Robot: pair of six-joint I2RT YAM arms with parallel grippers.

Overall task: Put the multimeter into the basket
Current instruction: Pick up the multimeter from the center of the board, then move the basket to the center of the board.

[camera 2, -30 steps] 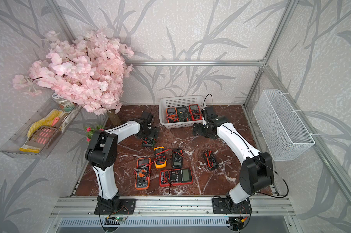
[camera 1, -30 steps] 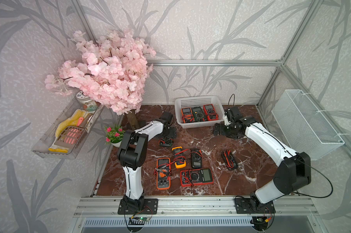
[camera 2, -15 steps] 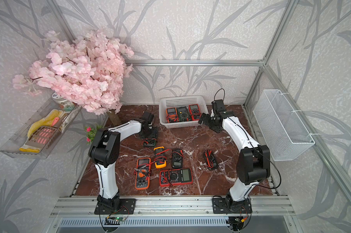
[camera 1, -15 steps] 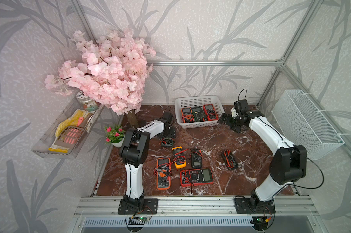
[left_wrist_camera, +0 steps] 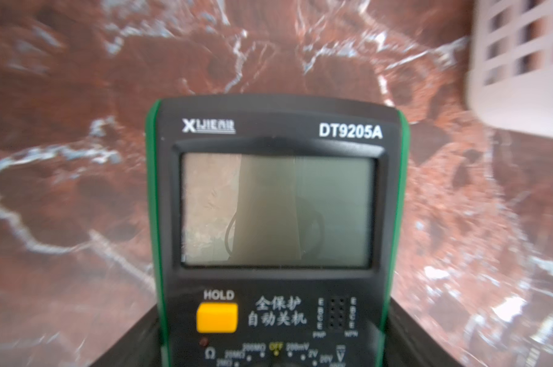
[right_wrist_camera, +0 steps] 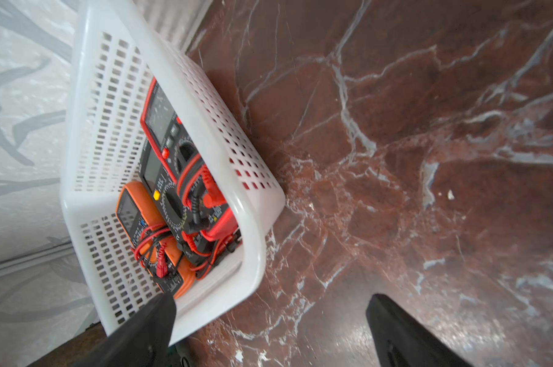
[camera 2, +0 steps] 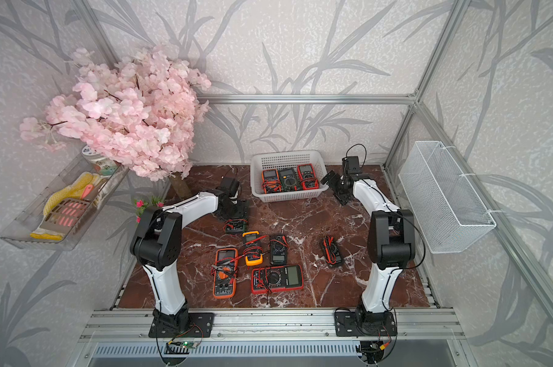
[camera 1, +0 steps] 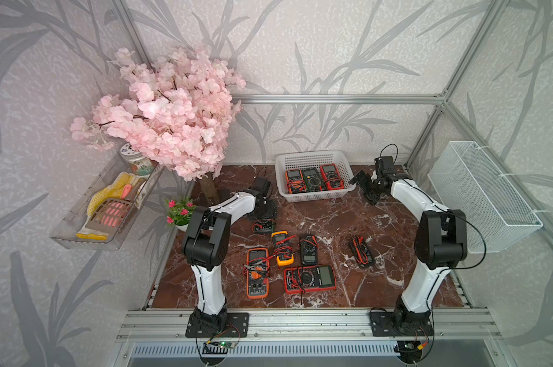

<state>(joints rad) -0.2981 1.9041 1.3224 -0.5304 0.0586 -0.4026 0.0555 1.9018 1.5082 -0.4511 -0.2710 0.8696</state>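
My left pincer (left_wrist_camera: 275,308) is spread wide and grips the multimeter (left_wrist_camera: 276,206), a black meter with a green rim. In the left wrist view its dark fingers (left_wrist_camera: 125,343) press against both long edges, with the blank screen facing the wrist. In a top view the multimeter (camera 1: 264,226) sits left of the middle of the surface (camera 1: 332,219). I cannot tell whether it is resting there or just lifted.

The basket (camera 1: 316,195) stands to its right and farther back, apart from it, with an orange, a dark and a red meter side by side inside.

My right pincer (right_wrist_camera: 270,300) is spread wide and holds nothing. It hangs just beside the basket's right end.

Five more meters (camera 1: 310,279) lie with their leads near the middle of the surface, which is red-brown marble with white veins.

Grey leaf wallpaper and an aluminium frame close the room. A pink blossom tree (camera 1: 170,111) stands far left, above a clear tray (camera 1: 87,236) on the left wall. A wire-mesh bin (camera 1: 485,197) hangs on the right wall.
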